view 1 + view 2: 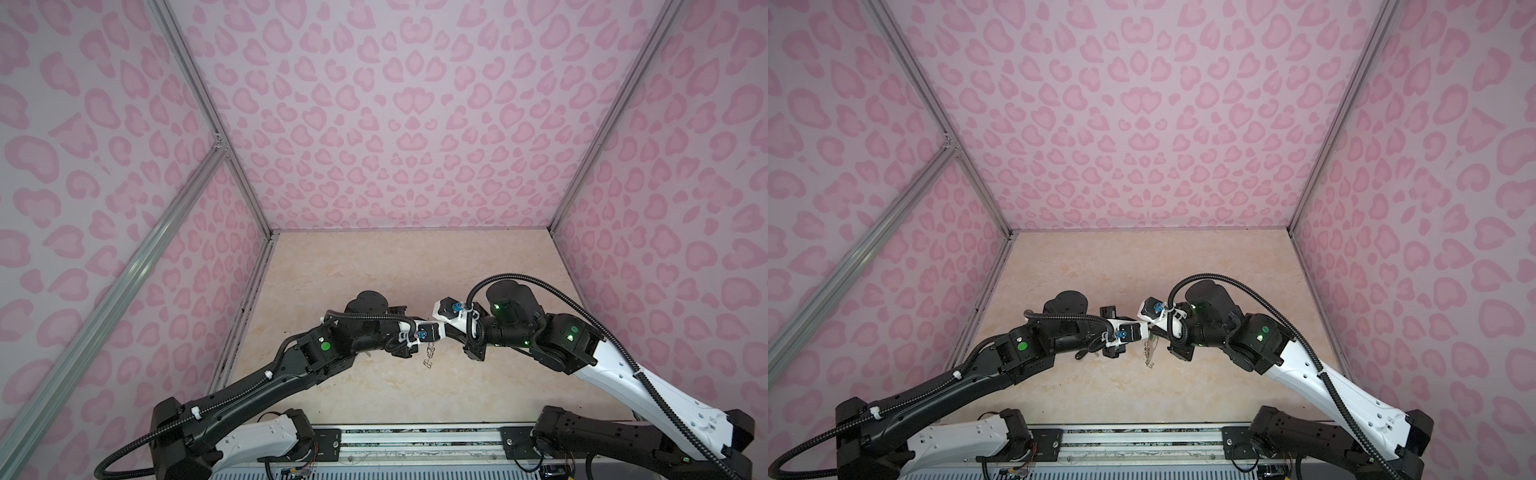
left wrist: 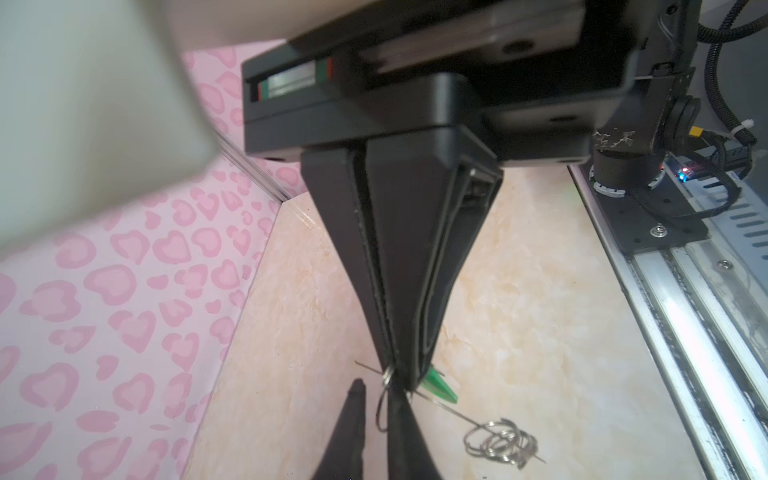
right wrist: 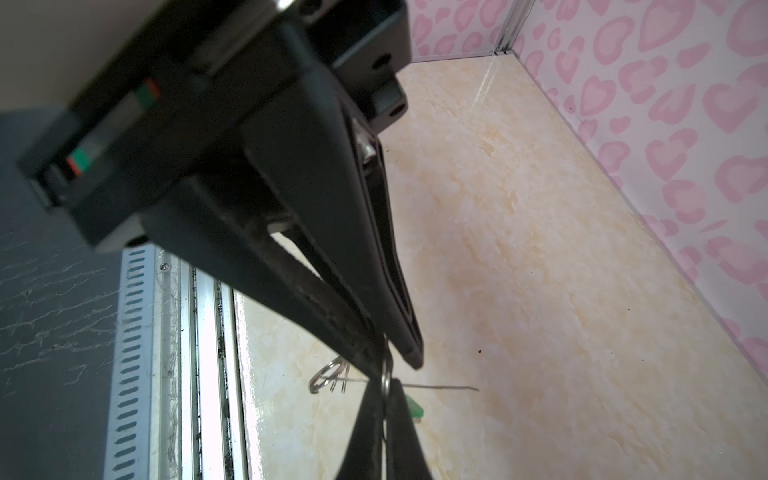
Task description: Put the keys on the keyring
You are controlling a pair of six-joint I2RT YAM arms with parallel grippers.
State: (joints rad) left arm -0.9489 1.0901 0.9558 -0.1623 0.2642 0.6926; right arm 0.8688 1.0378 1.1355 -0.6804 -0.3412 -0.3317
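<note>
Keyring (image 1: pixel 430 352) hangs clear of the table (image 1: pixel 415 270) in mid-scene, between the two wrists. It is turned edge-on, so both wrist views show its plate only as a thin line. Its long axis runs far to near, with the ring cluster (image 2: pixel 498 444) at the near end.

Right gripper (image 3: pixel 392 359) comes in from the right with its fingers pressed together at the plate's edge. It appears to be what carries the keyring, though the contact is too fine to make out. Left gripper (image 2: pixel 399 376) meets it tip to tip from the left. Its fingers are pinched together on the green key (image 2: pixel 440 387), whose tag pokes out beside the tips. A single ring (image 2: pixel 383 403) shows right at the meeting point. The black key shows in the top right view, on the table by the left arm.

The key lies on the left face of the plate, against it or just beside it, so threading likely has to go crosswise to the plate's axis, left to right, through that single ring. The left arm is the one placed to do it, while the right only needs to keep the plate steady. With both sets of tips crowded on one spot, a small twist could push the ring aside.
</note>
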